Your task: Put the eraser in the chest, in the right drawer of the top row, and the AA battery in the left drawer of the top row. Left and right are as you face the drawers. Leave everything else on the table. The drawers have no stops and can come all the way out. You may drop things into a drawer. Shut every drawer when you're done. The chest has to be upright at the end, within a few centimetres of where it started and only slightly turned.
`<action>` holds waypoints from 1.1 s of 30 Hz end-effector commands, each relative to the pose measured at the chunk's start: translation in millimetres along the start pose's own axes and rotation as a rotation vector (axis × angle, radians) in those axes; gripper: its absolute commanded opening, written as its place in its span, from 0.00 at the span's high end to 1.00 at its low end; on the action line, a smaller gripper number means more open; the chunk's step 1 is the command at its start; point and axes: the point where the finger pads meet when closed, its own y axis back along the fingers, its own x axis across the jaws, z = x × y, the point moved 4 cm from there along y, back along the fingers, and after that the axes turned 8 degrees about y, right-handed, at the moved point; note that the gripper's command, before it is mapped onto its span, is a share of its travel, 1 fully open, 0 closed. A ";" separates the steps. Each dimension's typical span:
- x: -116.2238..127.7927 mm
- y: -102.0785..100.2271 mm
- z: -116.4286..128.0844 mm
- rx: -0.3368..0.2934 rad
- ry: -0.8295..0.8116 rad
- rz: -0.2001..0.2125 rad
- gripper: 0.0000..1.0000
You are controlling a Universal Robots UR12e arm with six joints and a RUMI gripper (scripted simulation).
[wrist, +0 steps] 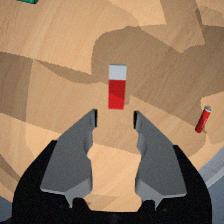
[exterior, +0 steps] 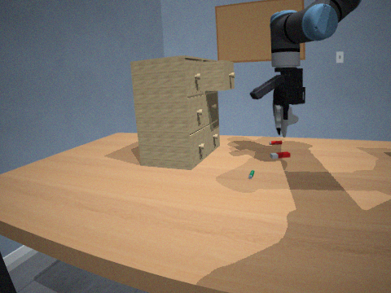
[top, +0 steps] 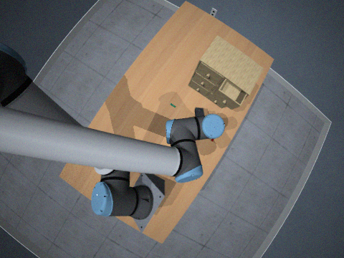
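The eraser, a red block with a white end, lies on the table just ahead of my fingertips; it also shows in the exterior view. A small red cylinder with a pale tip, which looks like the AA battery, lies to its right, and shows in the side view. My gripper is open a little and empty. It points down and hangs a short way above the table near the eraser. The wooden chest stands upright with its top right drawer pulled out; the other drawers are shut.
A small green capsule-like object lies on the table nearer the chest's front. The arm's wrist joints hide the gripper from the overhead view. The table's edge is close on the battery's side.
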 end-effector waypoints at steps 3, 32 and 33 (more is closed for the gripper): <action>0.6 0.3 -0.3 0.001 0.001 0.001 0.77; 0.6 -2.7 -0.3 0.000 0.001 0.001 0.77; 0.6 -2.7 -0.3 0.000 0.001 0.001 0.77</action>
